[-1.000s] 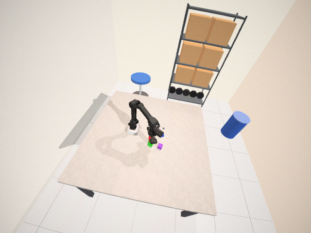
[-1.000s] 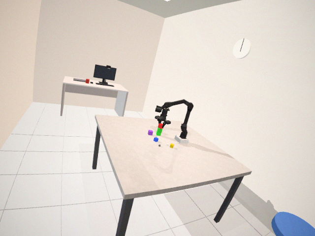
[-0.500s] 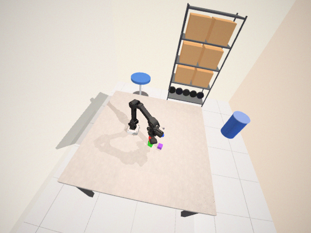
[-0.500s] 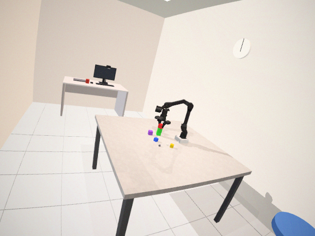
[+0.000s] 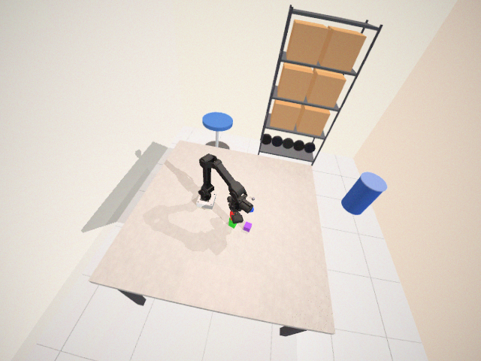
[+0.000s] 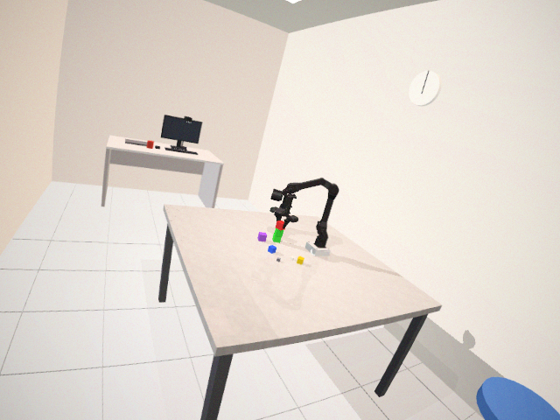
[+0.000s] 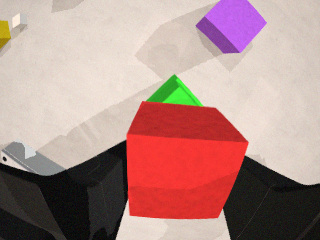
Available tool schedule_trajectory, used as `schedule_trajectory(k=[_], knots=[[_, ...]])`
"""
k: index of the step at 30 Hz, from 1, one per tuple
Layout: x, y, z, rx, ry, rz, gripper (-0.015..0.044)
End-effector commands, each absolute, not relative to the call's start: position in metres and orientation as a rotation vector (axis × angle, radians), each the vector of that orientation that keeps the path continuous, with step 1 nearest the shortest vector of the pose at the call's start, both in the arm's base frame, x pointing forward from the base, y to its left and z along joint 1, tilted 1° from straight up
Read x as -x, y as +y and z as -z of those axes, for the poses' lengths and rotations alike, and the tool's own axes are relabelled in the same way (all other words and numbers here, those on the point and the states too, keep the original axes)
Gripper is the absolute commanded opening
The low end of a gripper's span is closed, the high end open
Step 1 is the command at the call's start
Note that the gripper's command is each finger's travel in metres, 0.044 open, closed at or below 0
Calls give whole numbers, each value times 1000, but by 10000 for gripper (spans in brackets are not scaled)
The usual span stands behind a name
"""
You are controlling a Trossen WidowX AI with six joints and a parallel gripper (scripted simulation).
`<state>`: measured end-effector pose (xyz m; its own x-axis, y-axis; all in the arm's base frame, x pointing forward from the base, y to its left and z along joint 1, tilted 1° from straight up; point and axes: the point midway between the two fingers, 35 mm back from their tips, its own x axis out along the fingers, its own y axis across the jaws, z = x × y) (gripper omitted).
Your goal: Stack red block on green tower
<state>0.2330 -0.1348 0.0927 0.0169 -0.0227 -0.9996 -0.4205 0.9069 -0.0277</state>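
My gripper (image 7: pixel 176 146) (image 6: pixel 281 221) (image 5: pixel 234 214) is shut on the red block (image 7: pixel 182 162) (image 6: pixel 279 224) (image 5: pixel 231 213). The block sits between the two black fingers, directly over the green tower (image 7: pixel 175 94) (image 6: pixel 277 235) (image 5: pixel 231 222). In the exterior view the red block's underside meets the tower's top; I cannot tell whether it rests on it. The tower stands upright near the middle of the table (image 5: pixel 233 280) (image 6: pixel 280 298). In the wrist view only a corner of the tower's green top shows behind the red block.
A purple block (image 7: pixel 231 20) (image 6: pixel 262 235) (image 5: pixel 247 226) lies close beside the tower. A blue block (image 6: pixel 271 248) (image 5: pixel 251 210), a yellow block (image 7: pixel 4 32) (image 6: pixel 300 260) and a small grey block (image 6: pixel 278 259) lie farther off. The arm's base (image 6: pixel 317 248) (image 5: pixel 205 201) stands to the right of the tower in the exterior view.
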Motion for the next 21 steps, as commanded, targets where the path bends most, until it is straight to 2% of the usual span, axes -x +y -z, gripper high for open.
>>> schedule_trajectory(k=[1,12,21], knots=[[-233,-135,-93,360,1533,-320,157],[-233,-135,-93,360,1533,-320,440],[-233,-135,-93,360,1533,-320,440]])
